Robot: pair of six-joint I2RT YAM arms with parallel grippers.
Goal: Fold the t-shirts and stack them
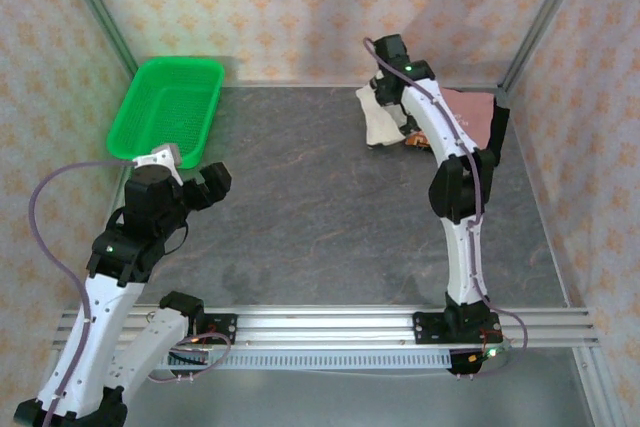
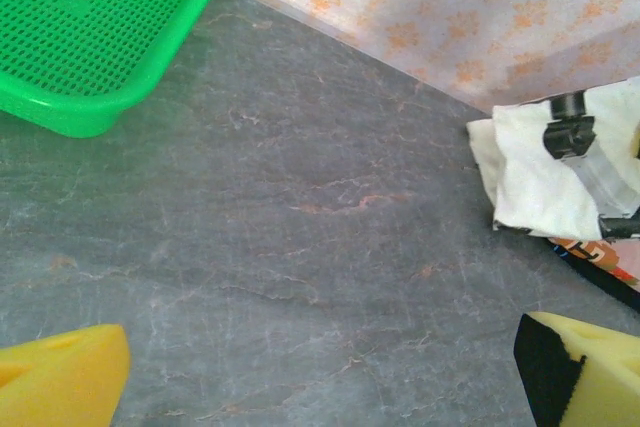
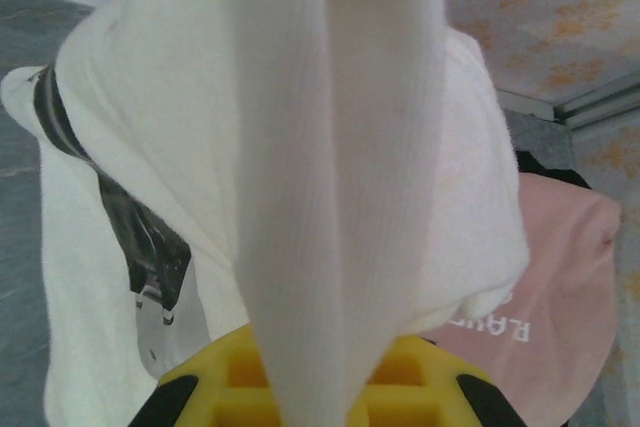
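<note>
Right end effector (image 1: 388, 97) is at the far side of the worktop (image 1: 300, 217), closed on the cream-white t-shirt (image 1: 381, 127). In the right wrist view the yellow pads (image 3: 420, 387) are pinched together with a ridge of the cream fabric running up between them. The rest of the shirt hangs and bunches below, with a dark print showing on its left part. It's lifted at the grip point. The lower folds reach the worktop, but I can't tell how much of it rests there.

Dusty-pink t-shirt (image 1: 470, 112) lies in the far right corner, just right of the cream one and partly under the right arm. The right wrist view shows white lettering on it. A sliver of dark cloth (image 3: 545, 165) shows at the right edge of the pink shirt. It's too little to say more.

In the left wrist view, the cream shirt is a crumpled bundle by the back wall, with an orange-patterned edge (image 2: 590, 250) poking out beneath it.

Left end effector (image 1: 215, 185) hovers over the near-left worktop, jaws wide apart, nothing between them. Its fingers (image 2: 60, 377) sit at opposite corners of the wrist view, with bare grey surface between. It's well apart from the shirts.

Green mesh basket (image 1: 165, 107) sits in the far left corner, just beyond the left end effector.
</note>
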